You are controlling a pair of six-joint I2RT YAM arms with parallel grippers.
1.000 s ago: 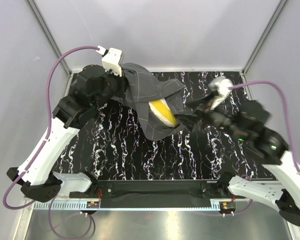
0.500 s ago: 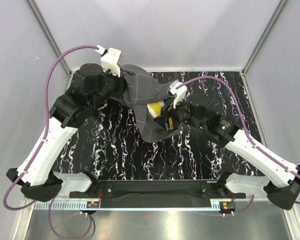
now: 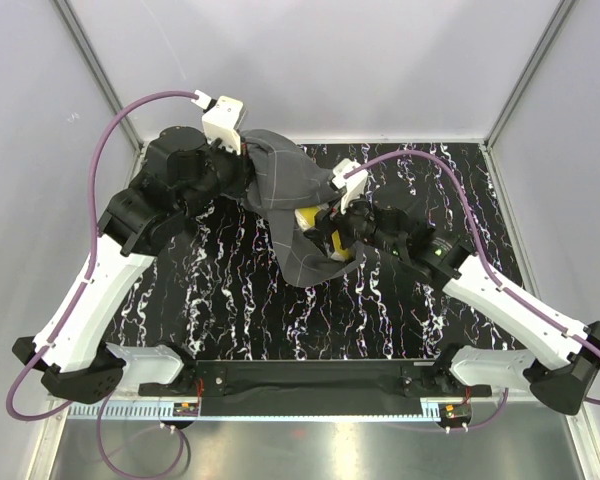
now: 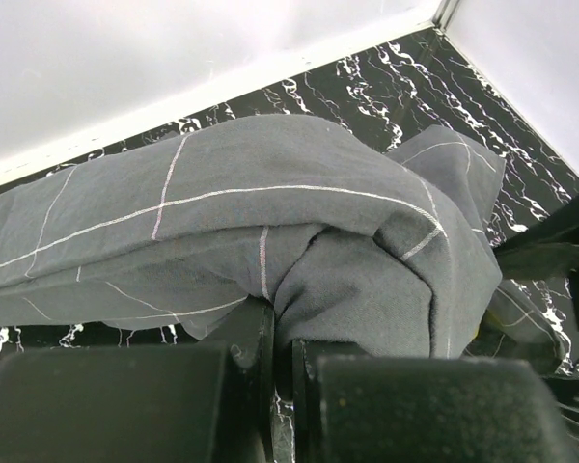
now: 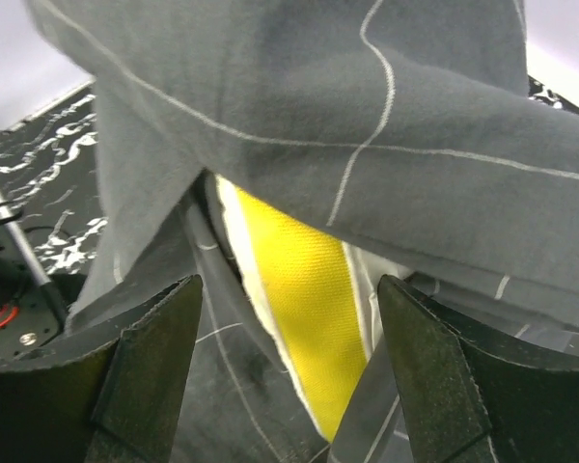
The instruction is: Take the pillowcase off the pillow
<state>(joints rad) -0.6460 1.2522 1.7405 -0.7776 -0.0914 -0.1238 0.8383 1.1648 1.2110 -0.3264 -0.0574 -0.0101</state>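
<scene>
The dark grey pillowcase (image 3: 285,185) with thin white grid lines hangs bunched from my left gripper above the marble table. My left gripper (image 3: 242,168) is shut on a fold of it and holds that end raised; in the left wrist view the cloth (image 4: 270,222) is pinched between the two pads. The pillow (image 3: 315,220) shows only as a yellow edge in the case's open mouth. My right gripper (image 3: 332,228) is open at that mouth. In the right wrist view its fingers stand either side of the pillow's yellow edge (image 5: 304,299), not touching it.
The black white-veined table (image 3: 230,300) runs to a white back wall and side rails. A purple cable (image 3: 420,160) arcs over the right arm. The right arm's links reach across the table's right half.
My right arm has swung in from the right side of the table, and its open gripper is now at the pillowcase mouth around the yellow pillow edge. My left gripper has held still.
</scene>
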